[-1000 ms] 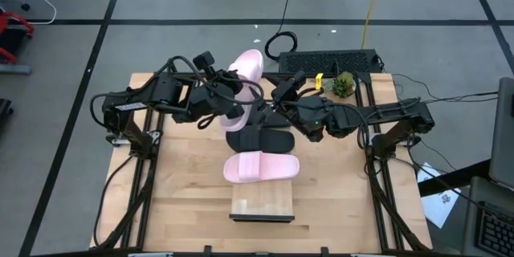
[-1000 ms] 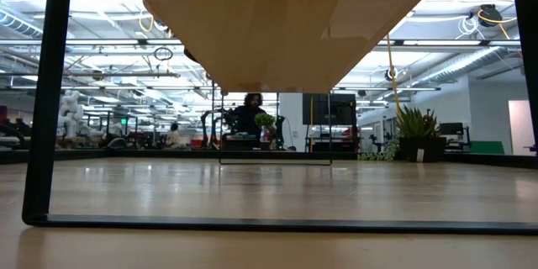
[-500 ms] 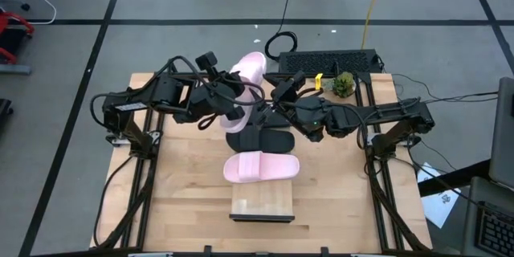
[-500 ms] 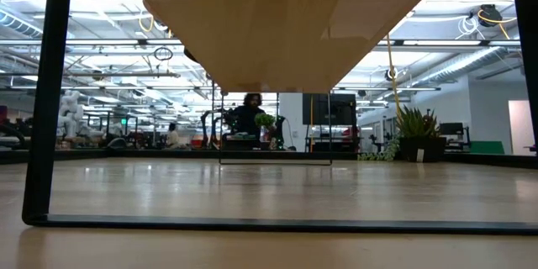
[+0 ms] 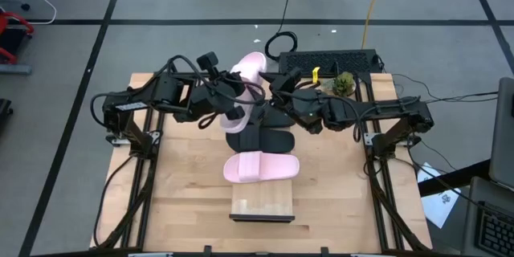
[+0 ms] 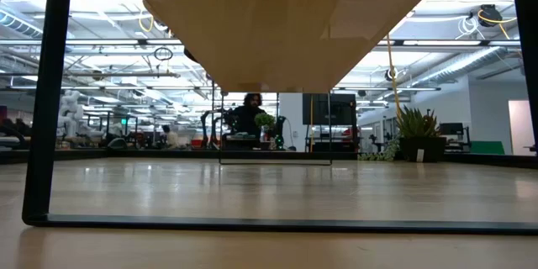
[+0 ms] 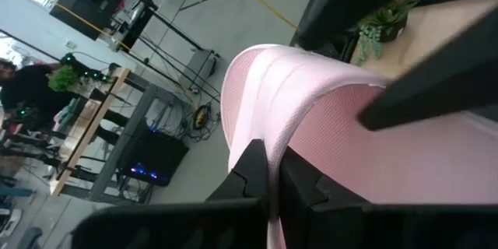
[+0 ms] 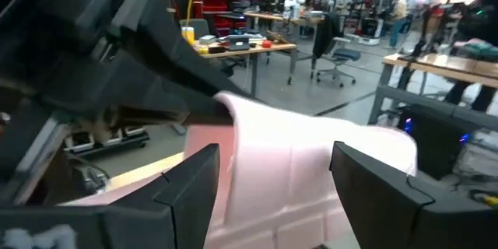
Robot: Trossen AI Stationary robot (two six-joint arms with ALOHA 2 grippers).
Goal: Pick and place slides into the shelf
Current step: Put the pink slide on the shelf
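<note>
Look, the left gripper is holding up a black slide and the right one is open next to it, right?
Not quite: the slide in the left gripper is pale pink, not black, as the left wrist view shows. The right gripper is open beside it, as you said.

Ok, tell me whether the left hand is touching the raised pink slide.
Touching. The left wrist view shows the left hand shut on the edge of the pink slide, its fingers pinching the strap with no gap.
</note>
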